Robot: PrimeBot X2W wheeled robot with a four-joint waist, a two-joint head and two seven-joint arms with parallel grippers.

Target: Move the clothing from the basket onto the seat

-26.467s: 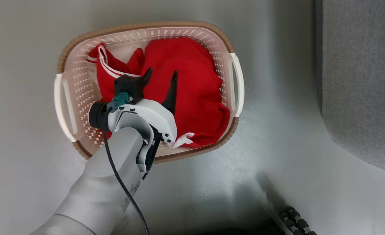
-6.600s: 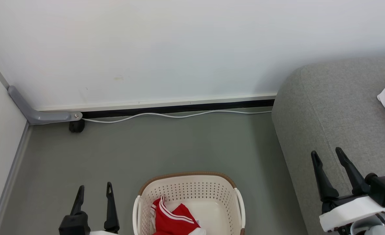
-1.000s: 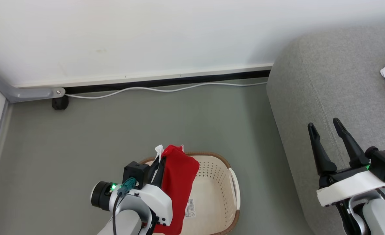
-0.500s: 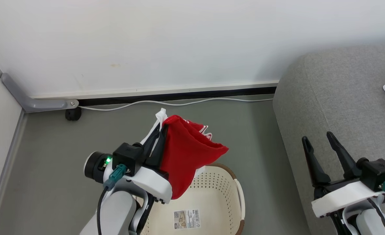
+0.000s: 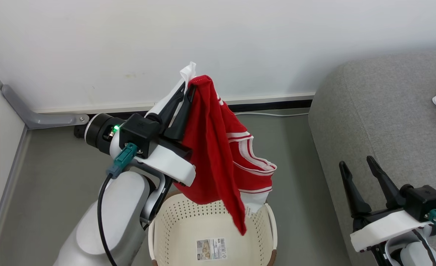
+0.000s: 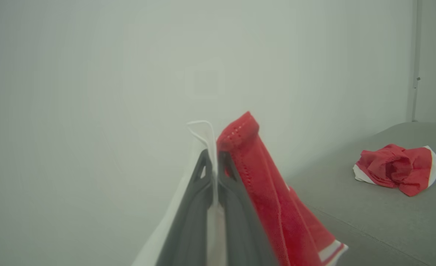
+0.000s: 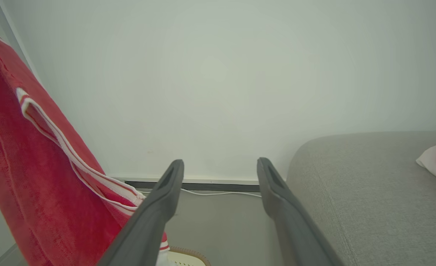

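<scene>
My left gripper (image 5: 187, 87) is raised high and shut on a red garment (image 5: 218, 147) with white stripe trim, which hangs down over the cream basket (image 5: 173, 229). In the left wrist view the fingers (image 6: 200, 177) pinch white and red cloth (image 6: 255, 170). The basket's inside shows just a paper label (image 5: 211, 248). My right gripper (image 5: 354, 164) stands open and holds nothing, low beside the grey sofa (image 5: 380, 111). A second red and white garment (image 6: 397, 168) lies crumpled on the seat (image 6: 369, 210). The hanging garment (image 7: 37, 177) fills the left of the right wrist view.
A white wall (image 5: 240, 44) with a dark baseboard gap and a white cable (image 5: 269, 113) runs behind. A grey bracket (image 5: 37, 114) sits in the left corner. Grey floor (image 5: 55, 177) lies between basket, wall and sofa.
My left arm has lifted the red garment well up out of the basket, and it has unfurled to hang longer. The right gripper stays open, but has moved up and across.
</scene>
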